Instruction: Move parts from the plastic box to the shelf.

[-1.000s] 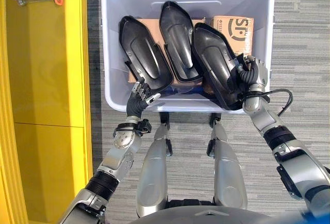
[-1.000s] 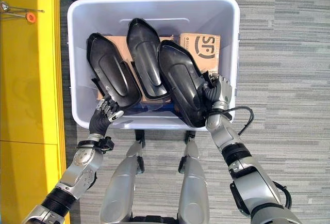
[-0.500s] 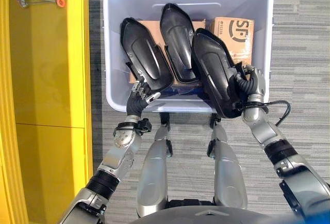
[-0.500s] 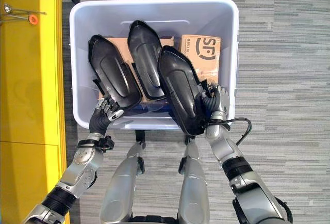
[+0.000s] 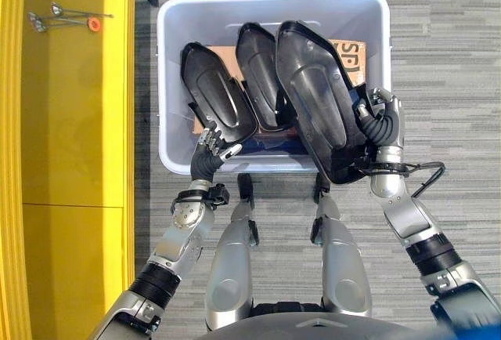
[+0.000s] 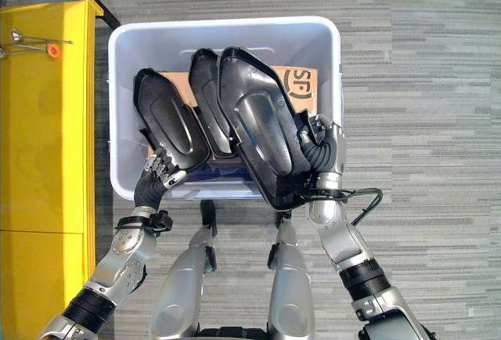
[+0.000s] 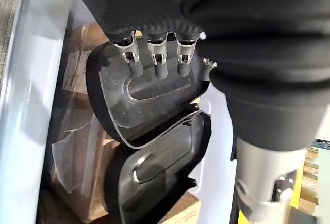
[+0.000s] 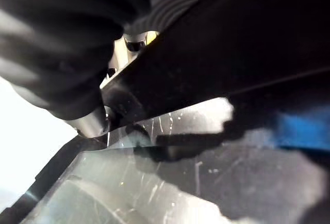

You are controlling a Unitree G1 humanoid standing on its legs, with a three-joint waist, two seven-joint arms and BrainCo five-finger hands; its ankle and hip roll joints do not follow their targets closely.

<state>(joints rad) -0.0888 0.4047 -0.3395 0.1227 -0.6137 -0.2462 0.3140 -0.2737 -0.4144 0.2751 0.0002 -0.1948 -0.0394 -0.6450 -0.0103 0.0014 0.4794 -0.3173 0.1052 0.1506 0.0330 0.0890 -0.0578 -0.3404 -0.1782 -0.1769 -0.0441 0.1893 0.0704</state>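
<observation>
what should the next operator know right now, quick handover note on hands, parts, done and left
Right hand: shut on the large black part, gripping its near right edge, with the part lifted and tilted above the plastic box.
Left hand: fingers relaxed at the near end of the left black part, not gripping it.
The middle black part and a cardboard box lie in the plastic box.
The yellow shelf on the robot's left holds only small metal tools, so no part has been placed.
Left: carry the held part to the shelf, then the other two.
</observation>
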